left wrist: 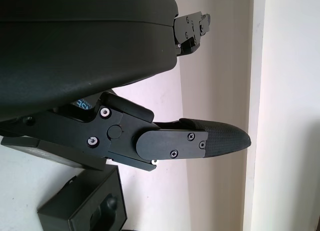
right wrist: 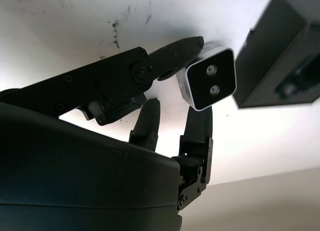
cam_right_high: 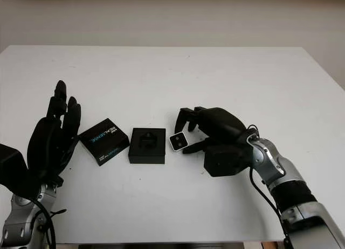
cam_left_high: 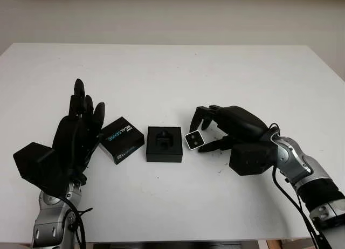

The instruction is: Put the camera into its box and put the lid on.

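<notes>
The open black box (cam_left_high: 164,144) sits at the middle of the white table (cam_left_high: 172,71), its moulded insert showing. Just to its right my right hand (cam_left_high: 204,133) is shut on the small silver camera (cam_left_high: 194,139), pinching it between thumb and fingers; the camera's black two-lens face (right wrist: 212,85) shows, right beside the box (right wrist: 280,56). The black lid (cam_left_high: 122,139) with white lettering lies flat to the left of the box. My left hand (cam_left_high: 81,122) is open and raised just left of the lid, fingers pointing up.
The far half of the table is bare white surface, and its front edge (cam_left_high: 172,239) runs close below both arms. A cable trails along the right forearm (cam_left_high: 302,173).
</notes>
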You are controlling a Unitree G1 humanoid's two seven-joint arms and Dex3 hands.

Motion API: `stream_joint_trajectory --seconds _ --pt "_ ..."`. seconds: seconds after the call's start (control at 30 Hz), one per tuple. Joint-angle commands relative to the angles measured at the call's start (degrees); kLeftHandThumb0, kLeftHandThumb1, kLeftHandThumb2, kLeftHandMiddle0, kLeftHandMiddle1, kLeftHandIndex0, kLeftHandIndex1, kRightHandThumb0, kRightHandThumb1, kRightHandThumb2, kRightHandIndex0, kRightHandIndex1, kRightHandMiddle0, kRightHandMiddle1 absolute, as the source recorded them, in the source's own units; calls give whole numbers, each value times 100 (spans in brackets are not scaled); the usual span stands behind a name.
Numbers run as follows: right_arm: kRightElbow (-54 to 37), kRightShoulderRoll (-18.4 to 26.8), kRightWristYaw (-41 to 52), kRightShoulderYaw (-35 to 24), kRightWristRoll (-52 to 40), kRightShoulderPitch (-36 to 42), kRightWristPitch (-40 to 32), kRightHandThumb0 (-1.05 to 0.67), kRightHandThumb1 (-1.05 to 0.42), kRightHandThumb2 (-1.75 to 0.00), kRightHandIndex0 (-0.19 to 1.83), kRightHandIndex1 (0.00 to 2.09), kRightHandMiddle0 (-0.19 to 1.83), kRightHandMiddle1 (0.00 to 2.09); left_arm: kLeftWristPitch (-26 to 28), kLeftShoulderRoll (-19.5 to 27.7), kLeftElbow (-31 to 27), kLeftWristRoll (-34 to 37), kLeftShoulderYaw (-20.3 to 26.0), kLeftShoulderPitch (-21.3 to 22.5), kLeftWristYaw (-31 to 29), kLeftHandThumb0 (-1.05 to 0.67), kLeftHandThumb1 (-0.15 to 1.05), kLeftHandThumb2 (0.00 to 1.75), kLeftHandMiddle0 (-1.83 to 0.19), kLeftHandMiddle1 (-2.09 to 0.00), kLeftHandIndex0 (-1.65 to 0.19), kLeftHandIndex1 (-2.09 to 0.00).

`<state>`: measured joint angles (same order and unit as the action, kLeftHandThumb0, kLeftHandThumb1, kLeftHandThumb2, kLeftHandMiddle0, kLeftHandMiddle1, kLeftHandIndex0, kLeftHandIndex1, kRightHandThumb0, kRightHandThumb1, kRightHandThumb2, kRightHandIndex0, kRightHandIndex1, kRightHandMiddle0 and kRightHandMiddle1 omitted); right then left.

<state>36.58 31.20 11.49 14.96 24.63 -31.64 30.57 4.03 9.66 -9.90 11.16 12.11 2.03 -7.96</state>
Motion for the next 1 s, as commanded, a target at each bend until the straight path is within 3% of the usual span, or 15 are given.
stream_joint_trajectory --seconds 0.0,0.23,0.57,0.83,0.97 --pt "193 -109 199 -118 -255 8 -197 -32 -102 -5 29 49 28 168 -20 63 -3 -25 8 2 -19 -72 105 41 19 0 19 0" --pt "93 -172 872 -488 -961 -102 -988 -33 -103 -6 28 41 26 161 -17 87 5 -25 17 15 -27 -72 105 41 19 0 19 0" --pt "22 -238 1200 -779 -1437 -148 -1406 -37 -105 -6 30 34 33 169 4 140 47 -13 -1 39 -42 -73 105 42 19 0 19 0" --pt "-219 -617 1580 -1182 -2280 -99 -1943 -35 -103 -5 29 34 32 170 -11 145 118 -24 -8 77 -44 -74 105 41 19 0 19 0" --pt "-752 -848 1751 -1363 -2751 40 -2466 -36 -104 -7 21 31 27 177 -47 138 146 -21 -1 72 -41 -73 105 42 19 0 19 0"
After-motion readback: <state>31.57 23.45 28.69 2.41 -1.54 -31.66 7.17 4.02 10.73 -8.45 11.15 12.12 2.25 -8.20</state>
